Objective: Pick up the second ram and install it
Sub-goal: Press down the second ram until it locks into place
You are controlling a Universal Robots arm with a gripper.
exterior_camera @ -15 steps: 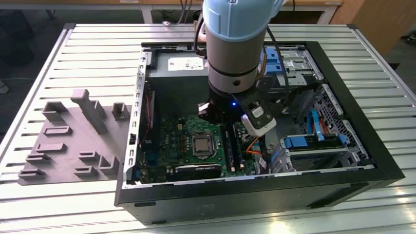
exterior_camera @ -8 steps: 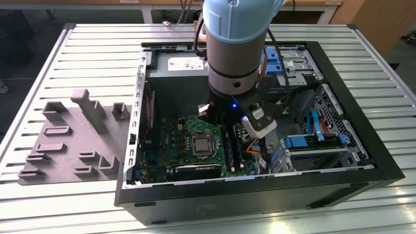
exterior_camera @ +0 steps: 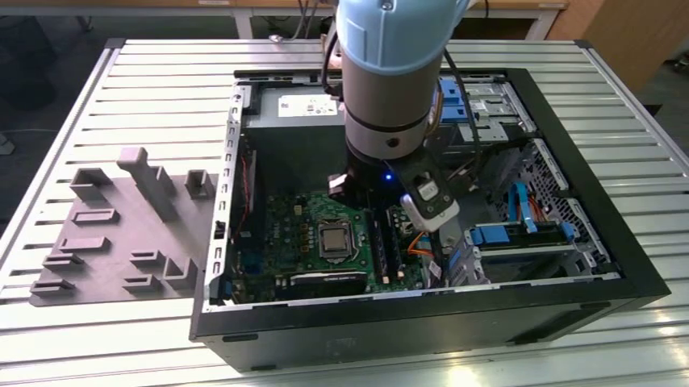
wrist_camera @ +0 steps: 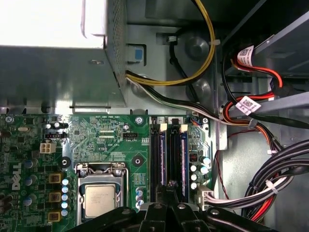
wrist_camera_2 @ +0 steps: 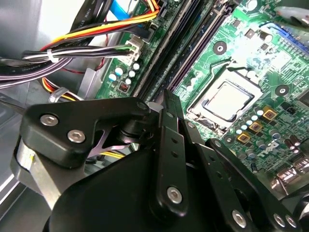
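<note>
My gripper (wrist_camera: pixel 171 185) is down inside the open computer case (exterior_camera: pixel 431 318), over the memory slots (wrist_camera: pixel 169 154) of the green motherboard (exterior_camera: pixel 323 230). Its black fingers (wrist_camera_2: pixel 166 121) are drawn together, and their tips meet right at the slots (wrist_camera_2: pixel 188 48). A thin dark strip, the second ram (wrist_camera: pixel 172 152), runs on edge along a slot from the fingertips. The tips do not pinch it; I cannot tell whether they rest on its top edge. In the exterior view the arm's wrist (exterior_camera: pixel 388 121) hides the fingers.
The processor socket (wrist_camera: pixel 99 200) lies beside the slots. Bundled cables (wrist_camera: pixel 260 125) and a drive cage (exterior_camera: pixel 528 242) crowd the other side. The metal power supply box (wrist_camera: pixel 53 63) stands past the slots' end. A grey holder tray (exterior_camera: pixel 119 234) with upright blocks sits on the exterior view's left.
</note>
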